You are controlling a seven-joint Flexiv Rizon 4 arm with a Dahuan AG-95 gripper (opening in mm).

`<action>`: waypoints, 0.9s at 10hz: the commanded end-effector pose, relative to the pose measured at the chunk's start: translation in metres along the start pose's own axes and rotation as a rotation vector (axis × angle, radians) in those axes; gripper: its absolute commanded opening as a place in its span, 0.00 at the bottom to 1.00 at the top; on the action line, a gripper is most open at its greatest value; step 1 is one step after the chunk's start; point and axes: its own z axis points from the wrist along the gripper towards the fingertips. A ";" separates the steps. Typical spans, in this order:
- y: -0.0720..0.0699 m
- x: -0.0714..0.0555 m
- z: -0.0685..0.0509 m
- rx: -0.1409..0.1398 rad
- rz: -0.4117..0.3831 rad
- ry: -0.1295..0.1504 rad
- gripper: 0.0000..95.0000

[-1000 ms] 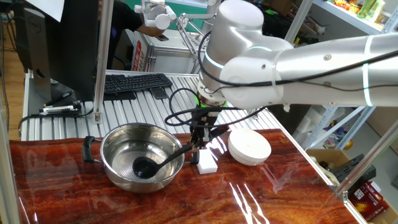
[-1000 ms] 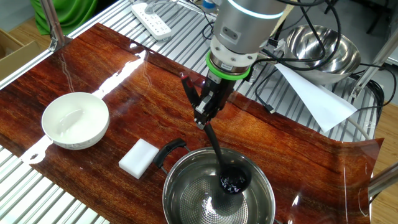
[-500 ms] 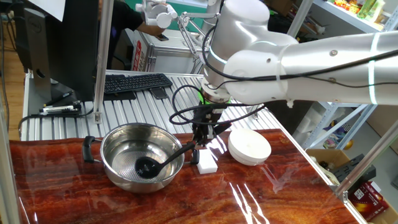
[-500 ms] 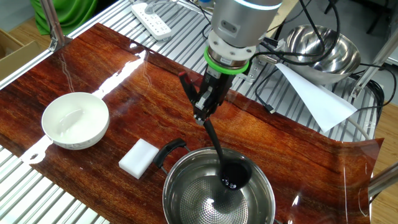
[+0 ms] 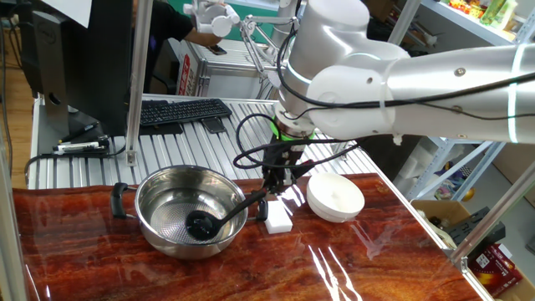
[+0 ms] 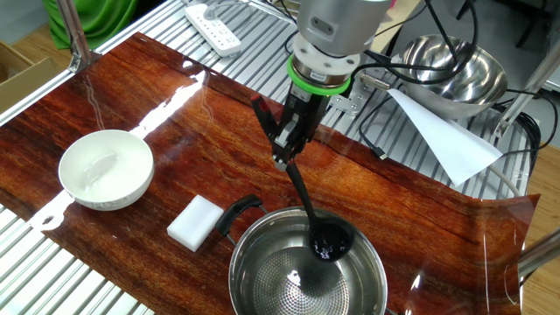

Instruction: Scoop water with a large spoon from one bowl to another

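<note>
The steel bowl with black side handles and a dotted bottom stands on the wooden table. My gripper is shut on the handle of the black ladle. The ladle slants down into the bowl, and its round cup hangs inside, a little above the bottom. The handle's red tip sticks up past the gripper. The small white bowl stands apart from the steel bowl.
A white rectangular block lies between the two bowls. A keyboard, a monitor and cables sit on the metal rack behind. A second steel bowl, white paper and a power strip lie off the wood.
My gripper has risen and shifted a little, lifting the ladle's cup off the bowl's bottom and toward the bowl's side nearer the gripper.
</note>
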 end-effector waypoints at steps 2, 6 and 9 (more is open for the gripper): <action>0.002 -0.004 -0.005 -0.001 -0.019 0.007 0.00; 0.013 -0.013 -0.010 0.004 -0.044 0.024 0.00; 0.022 -0.022 -0.016 0.009 -0.059 0.040 0.00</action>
